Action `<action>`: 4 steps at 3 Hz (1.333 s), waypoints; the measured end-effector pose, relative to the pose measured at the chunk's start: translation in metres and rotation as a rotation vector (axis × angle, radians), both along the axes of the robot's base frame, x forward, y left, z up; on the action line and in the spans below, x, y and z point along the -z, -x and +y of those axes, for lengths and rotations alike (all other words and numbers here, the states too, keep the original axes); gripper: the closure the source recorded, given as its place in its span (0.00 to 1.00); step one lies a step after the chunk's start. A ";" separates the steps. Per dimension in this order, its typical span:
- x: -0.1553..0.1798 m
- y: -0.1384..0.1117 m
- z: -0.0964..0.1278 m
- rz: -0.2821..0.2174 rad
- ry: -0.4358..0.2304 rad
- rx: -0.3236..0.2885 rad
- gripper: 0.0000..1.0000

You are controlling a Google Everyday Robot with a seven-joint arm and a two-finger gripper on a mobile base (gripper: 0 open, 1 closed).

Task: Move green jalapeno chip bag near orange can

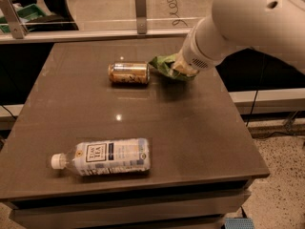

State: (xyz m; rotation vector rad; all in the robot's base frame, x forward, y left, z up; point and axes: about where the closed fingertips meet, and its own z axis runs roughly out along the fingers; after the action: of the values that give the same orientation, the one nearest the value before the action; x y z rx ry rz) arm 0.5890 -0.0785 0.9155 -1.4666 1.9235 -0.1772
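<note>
Crinkled green jalapeno chip bag [163, 65] is pinched in the tool [182, 70] at the far side of the tabletop [200, 128], just to the right of the orange can [128, 73], which lies on its side. The bag and can are almost touching. The white arm [248, 18] reaches in from the upper right and covers most of the tool. A clear bottle [107, 156] lies near the front edge, well apart.

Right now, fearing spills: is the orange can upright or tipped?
Tipped: orange can lies lengthwise on the table. Pincer sits at the green bag beside it.
</note>
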 end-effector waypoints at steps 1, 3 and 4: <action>0.016 0.006 0.030 0.023 -0.034 -0.042 1.00; 0.041 0.025 0.050 0.084 -0.061 -0.057 0.83; 0.047 0.031 0.052 0.101 -0.064 -0.052 0.60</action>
State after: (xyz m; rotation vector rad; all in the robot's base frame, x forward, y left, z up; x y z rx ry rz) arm 0.5576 -0.0265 0.8688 -1.5064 1.9496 -0.0179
